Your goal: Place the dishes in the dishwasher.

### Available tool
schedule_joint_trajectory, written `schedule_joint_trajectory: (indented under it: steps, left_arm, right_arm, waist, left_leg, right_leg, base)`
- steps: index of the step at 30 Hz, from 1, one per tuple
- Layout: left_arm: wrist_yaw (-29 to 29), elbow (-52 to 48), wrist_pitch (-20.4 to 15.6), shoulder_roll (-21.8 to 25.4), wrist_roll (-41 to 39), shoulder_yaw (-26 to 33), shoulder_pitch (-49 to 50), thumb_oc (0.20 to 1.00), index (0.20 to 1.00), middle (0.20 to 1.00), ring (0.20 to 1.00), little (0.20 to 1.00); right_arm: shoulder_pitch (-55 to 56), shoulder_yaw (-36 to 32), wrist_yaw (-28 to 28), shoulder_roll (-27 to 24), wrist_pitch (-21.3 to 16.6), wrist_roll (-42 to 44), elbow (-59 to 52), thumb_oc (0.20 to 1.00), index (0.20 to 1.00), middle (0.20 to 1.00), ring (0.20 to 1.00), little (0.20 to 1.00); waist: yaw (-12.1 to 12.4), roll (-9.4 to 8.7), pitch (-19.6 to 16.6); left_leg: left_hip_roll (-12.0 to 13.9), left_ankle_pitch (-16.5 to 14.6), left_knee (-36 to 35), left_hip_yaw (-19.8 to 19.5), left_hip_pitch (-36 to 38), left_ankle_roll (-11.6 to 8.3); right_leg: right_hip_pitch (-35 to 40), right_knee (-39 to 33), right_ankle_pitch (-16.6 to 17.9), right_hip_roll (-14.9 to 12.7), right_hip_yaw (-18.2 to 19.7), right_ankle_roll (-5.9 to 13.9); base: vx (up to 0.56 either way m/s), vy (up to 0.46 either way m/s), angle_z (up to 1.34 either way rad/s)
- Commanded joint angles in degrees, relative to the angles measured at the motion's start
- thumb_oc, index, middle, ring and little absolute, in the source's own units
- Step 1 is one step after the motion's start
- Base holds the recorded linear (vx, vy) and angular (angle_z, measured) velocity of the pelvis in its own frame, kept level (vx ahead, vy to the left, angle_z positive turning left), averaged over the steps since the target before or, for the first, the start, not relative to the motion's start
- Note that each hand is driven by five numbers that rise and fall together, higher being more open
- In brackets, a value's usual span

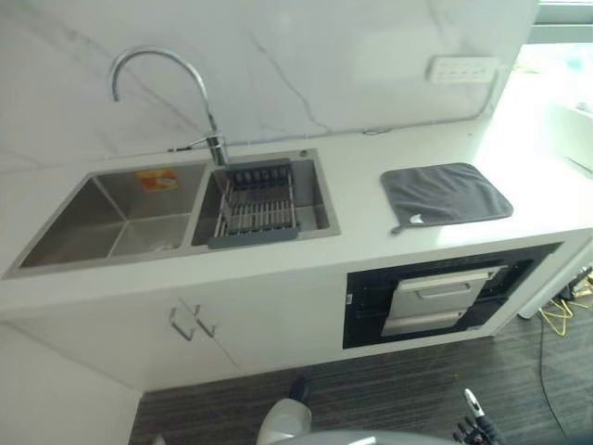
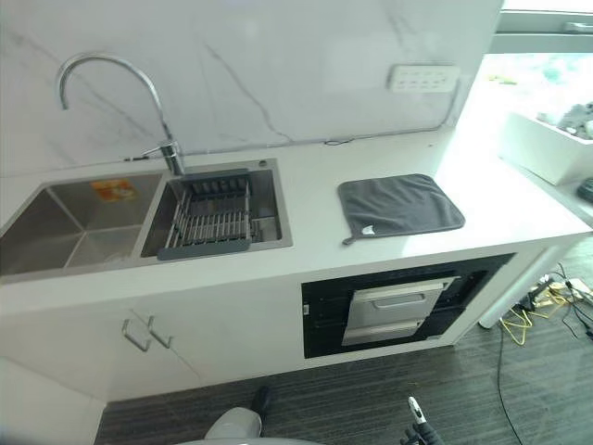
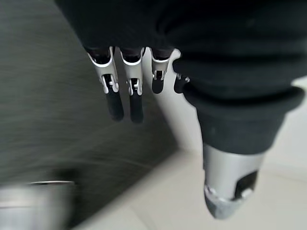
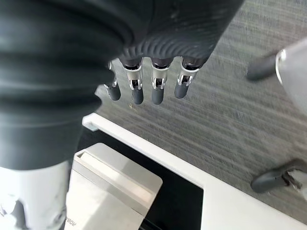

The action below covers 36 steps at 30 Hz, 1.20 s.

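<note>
Nearest the lens, the right hand [image 4: 158, 88] is seen hanging above the dark floor in front of the dishwasher [image 1: 435, 301], its fingers straight, side by side and holding nothing. The left hand [image 3: 113, 96] is likewise shown with fingers extended and relaxed, with nothing in its grasp. The dishwasher is set under the white counter [image 1: 371, 246], its silver front panel framed in black; whether it is fully closed cannot be told. No plate, bowl or cup can be made out on the counter, on the grey mat [image 1: 445, 195] or in the left basin of the sink [image 1: 111, 261]. A drying rack [image 1: 258, 215] is seated in the right basin, below the faucet [image 1: 167, 63]; dark shapes at its far end are too small to be identified. The scene would fit dishes already stowed as well as dishes yet to be found. Dishes may be judged stiff, brittle and slick when wet, and best pinched at the rim.
</note>
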Motion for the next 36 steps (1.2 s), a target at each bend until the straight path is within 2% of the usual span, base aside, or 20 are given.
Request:
schedule_joint_trajectory:
  steps: [1, 3, 5, 6, 7, 8, 9, 10, 11, 12, 13, 14, 15, 17, 19, 22, 26, 30, 33, 36]
  left_arm:
    - [-7.65, -3.94, 10.27, -0.26, 8.89, -4.33, -3.66, 1.0, 1.0, 1.0, 1.0, 1.0]
    - [-11.73, -4.94, 13.25, 0.09, 6.97, -8.3, -4.61, 1.0, 1.0, 1.0, 1.0, 1.0]
    - [-15.2, -6.06, 12.48, 0.86, 8.37, -9.92, -4.29, 1.0, 1.0, 1.0, 1.0, 1.0]
    - [-15.8, -7.23, 11.87, 1.51, 9.42, -11.26, -4.48, 1.0, 1.0, 1.0, 1.0, 1.0]
    - [-19.43, -8.29, 11.17, 2.72, 12.9, -13.14, -5.68, 1.0, 1.0, 1.0, 1.0, 1.0]
    - [-21.64, -8.35, 12.13, 3.52, 14.5, -14.61, -6.79, 1.0, 1.0, 1.0, 1.0, 1.0]
    - [-22.95, -7.53, 11.72, 3.94, 15.56, -14.92, -7.28, 1.0, 1.0, 1.0, 1.0, 1.0]
    - [-23.27, -5.97, 9.9, 4.54, 15.26, -14.3, -7.78, 1.0, 1.0, 1.0, 1.0, 1.0]
    - [-22.58, -5.43, 9.79, 4.77, 15.34, -13.89, -8.6, 1.0, 1.0, 1.0, 1.0, 1.0]
    - [-22.11, -5.21, 10.03, 4.88, 18.05, -13.69, -10.05, 1.0, 1.0, 1.0, 1.0, 1.0]
    - [-22.29, -5.64, 9.74, 4.85, 21.59, -14.31, -11.18, 1.0, 1.0, 1.0, 1.0, 1.0]
    - [-22.4, -6.18, 9.64, 4.66, 25.37, -16.16, -12.62, 1.0, 1.0, 1.0, 1.0, 1.0]
    - [-22.49, -6.13, 8.95, 4.32, 28.37, -19.0, -13.23, 1.0, 1.0, 1.0, 1.0, 1.0]
    - [-22.98, -6.18, 6.91, 4.27, 35.68, -22.11, -13.07, 1.0, 1.0, 1.0, 1.0, 1.0]
    - [-22.33, -7.86, 6.99, 4.31, 31.0, -22.77, -12.25, 1.0, 1.0, 1.0, 1.0, 1.0]
    - [-21.1, -8.21, 5.67, 3.68, 31.78, -23.81, -11.42, 1.0, 1.0, 1.0, 1.0, 1.0]
    - [-19.8, -8.63, 5.76, 3.31, 32.53, -24.87, -11.45, 1.0, 1.0, 1.0, 1.0, 1.0]
    - [-19.65, -8.65, 6.05, 3.81, 32.68, -25.11, -11.28, 1.0, 1.0, 1.0, 1.0, 1.0]
    - [-19.64, -7.76, 5.24, 4.13, 33.11, -24.39, -10.92, 1.0, 1.0, 1.0, 1.0, 1.0]
    - [-19.25, -7.37, 5.33, 3.59, 32.94, -24.3, -10.86, 1.0, 1.0, 1.0, 1.0, 1.0]
  right_arm:
    - [-3.57, -1.59, -0.41, 2.05, -1.41, -7.46, -2.73, 1.0, 1.0, 1.0, 1.0, 1.0]
    - [-3.05, 0.6, -0.67, 1.0, -1.5, -8.88, -3.24, 1.0, 1.0, 1.0, 1.0, 1.0]
    - [-2.96, 0.25, -0.54, 0.31, -0.31, -10.43, -3.26, 1.0, 1.0, 1.0, 1.0, 1.0]
    - [-2.94, 0.2, -0.69, -0.18, 0.23, -10.74, -3.09, 1.0, 1.0, 1.0, 1.0, 1.0]
    - [-2.45, 0.74, -0.17, -1.47, 0.32, -9.47, -2.2, 1.0, 1.0, 1.0, 1.0, 1.0]
    - [-2.14, 1.17, -0.48, -1.92, 0.59, -8.72, -2.45, 1.0, 1.0, 1.0, 1.0, 1.0]
    - [-2.27, 1.47, -1.21, -2.8, 1.5, -8.29, -2.73, 1.0, 1.0, 1.0, 1.0, 1.0]
    - [-2.55, 0.86, -0.15, -4.52, 4.34, -5.23, -1.89, 1.0, 1.0, 1.0, 1.0, 1.0]
    - [-2.21, -0.65, 1.33, -5.07, 5.62, -4.73, -1.01, 1.0, 1.0, 1.0, 1.0, 1.0]
    - [-1.08, -2.62, 3.43, -5.18, 6.42, -6.11, 0.53, 1.0, 1.0, 1.0, 1.0, 1.0]
    - [0.19, -3.03, 4.65, -4.67, 7.02, -8.86, 1.27, 1.0, 1.0, 1.0, 1.0, 1.0]
    - [1.64, -2.73, 4.81, -3.89, 7.43, -11.74, 1.5, 1.0, 1.0, 1.0, 1.0, 1.0]
    - [2.57, -1.35, 4.31, -2.73, 7.45, -14.01, 1.26, 1.0, 1.0, 1.0, 1.0, 1.0]
    - [3.16, 1.1, 2.83, -1.9, 10.19, -16.35, -1.34, 1.0, 1.0, 1.0, 1.0, 1.0]
    - [4.01, 3.16, 2.33, -1.35, 11.76, -19.1, -4.14, 1.0, 1.0, 1.0, 1.0, 1.0]
    - [3.58, 6.33, -0.19, 1.58, 10.99, -17.05, -6.63, 1.0, 1.0, 1.0, 1.0, 1.0]
    - [3.1, 8.54, -4.04, 3.87, 10.92, -15.23, -8.89, 1.0, 1.0, 1.0, 1.0, 1.0]
    - [3.51, 7.5, -1.76, 2.26, 10.24, -14.99, -6.48, 1.0, 1.0, 1.0, 1.0, 1.0]
    - [4.25, 6.2, 2.23, 0.8, 10.15, -17.09, -4.5, 1.0, 1.0, 1.0, 1.0, 1.0]
    - [4.36, 7.03, 1.29, 2.01, 9.31, -16.42, -4.38, 1.0, 1.0, 1.0, 1.0, 1.0]
  waist:
    - [-1.36, -0.03, 3.41]
    - [-2.63, 0.92, 4.43]
    - [-3.33, 0.86, 5.62]
    - [-3.54, 0.52, 6.17]
    - [-4.1, -0.47, 7.67]
    - [-5.11, -1.33, 8.38]
    - [-5.76, -2.01, 8.26]
    - [-6.8, -4.11, 7.84]
    - [-7.87, -5.28, 7.15]
    - [-9.63, -6.48, 6.09]
    - [-11.78, -5.6, 4.86]
    - [-13.34, -4.06, 3.93]
    - [-13.93, -3.99, 3.19]
    - [-14.36, -4.07, 2.33]
    - [-14.9, -4.14, 1.82]
    - [-14.33, -4.0, 1.9]
    - [-14.19, -3.58, 1.35]
    - [-13.58, -3.95, 0.65]
    - [-13.38, -5.01, 0.22]
    - [-13.23, -5.21, -0.13]
  left_leg:
    - [3.53, 12.28, 1.63, -1.86, -0.79, -1.72]
    - [4.04, 14.32, 3.17, -1.46, -2.24, -2.09]
    - [5.06, 19.66, 2.93, 0.39, -4.47, -3.42]
    - [5.59, 21.81, 0.67, 2.24, -5.45, -3.96]
    - [5.56, 22.23, -0.26, 7.14, -8.13, -4.29]
    - [5.31, 21.39, 4.45, 8.7, -8.13, -4.27]
    - [4.62, 20.33, 8.16, 6.62, -7.53, -3.38]
    - [2.45, 14.97, 15.7, 5.48, -5.87, -1.11]
    - [1.66, 11.0, 19.09, 7.19, -4.37, 0.25]
    - [1.32, 5.02, 22.08, 10.66, -1.12, 1.54]
    - [1.81, 0.53, 14.58, 14.49, 8.03, 1.87]
    - [2.25, 0.55, 3.35, 17.89, 12.46, 1.4]
    - [1.68, -1.4, -1.32, 18.38, 14.51, 1.46]
    - [1.01, -2.72, -4.95, 19.14, 15.74, 1.78]
    - [-0.03, -3.64, -5.15, 20.11, 15.63, 2.76]
    - [-1.17, -4.35, -6.0, 19.68, 16.05, 3.97]
    - [-1.64, -4.34, -7.01, 19.98, 15.96, 4.73]
    - [-1.69, -3.86, -7.25, 19.57, 14.96, 4.3]
    - [-1.07, -3.55, -7.25, 20.84, 14.73, 4.01]
    - [-1.17, -3.55, -7.25, 20.77, 14.55, 4.04]
  right_leg:
    - [-0.61, 1.01, 1.32, 1.45, 2.54, -1.64]
    - [-0.63, 1.42, 0.95, 2.48, 3.39, -2.26]
    - [0.2, -0.58, 2.77, 3.55, 3.94, -2.01]
    - [0.9, -2.53, 4.54, 3.88, 4.29, -1.55]
    - [2.4, -6.36, 7.56, 4.02, 4.59, -0.86]
    - [2.13, -8.69, 8.99, 3.78, 4.09, -0.73]
    - [0.68, -10.2, 10.52, 3.33, 4.8, -0.77]
    - [-1.16, -11.77, 11.99, 1.67, 5.8, -0.7]
    - [-2.28, -12.61, 12.97, 0.71, 5.71, -0.49]
    - [-3.54, -13.42, 14.0, -0.18, 4.93, -0.23]
    - [-4.86, -13.1, 14.6, 0.13, 3.39, 0.71]
    - [-5.23, -13.51, 14.88, 0.66, 1.35, 1.41]
    - [-5.51, -14.13, 15.61, 0.16, 1.03, 2.09]
    - [-5.95, -14.88, 16.87, -0.86, 0.47, 3.69]
    - [-6.99, -15.57, 18.47, -2.35, 1.12, 5.41]
    - [-7.32, -15.61, 19.19, -3.16, 1.21, 6.48]
    - [-7.89, -15.77, 19.56, -3.57, 0.83, 6.9]
    - [-6.67, -18.42, 20.5, -3.14, 0.33, 7.09]
    - [-6.47, -19.11, 21.04, -3.21, 0.03, 7.45]
    - [-5.7, -19.99, 20.95, -2.84, 0.09, 7.28]
  base:
    - [-0.03, 0.023, -0.36]
    - [-0.05, -0.024, -0.6]
    - [-0.03, -0.074, -0.61]
    - [-0.1, -0.146, -0.39]
    - [-0.22, -0.181, -0.16]
    - [-0.34, -0.16, 0.05]
    - [-0.46, -0.065, 0.37]
    - [-0.43, 0.002, -0.2]
    - [-0.4, 0.02, -0.52]
    - [-0.25, 0.105, -0.57]
    - [-0.19, 0.212, 0.22]
    - [-0.1, 0.267, 1.09]
    - [-0.06, 0.231, 1.58]
    - [-0.05, 0.175, 1.82]
    - [-0.07, 0.146, 0.39]
    - [-0.04, 0.031, -0.11]
    - [-0.05, -0.005, 0.0]
    - [-0.04, -0.052, 0.05]
    - [-0.03, -0.054, -0.04]
    - [0.0, -0.008, -0.02]
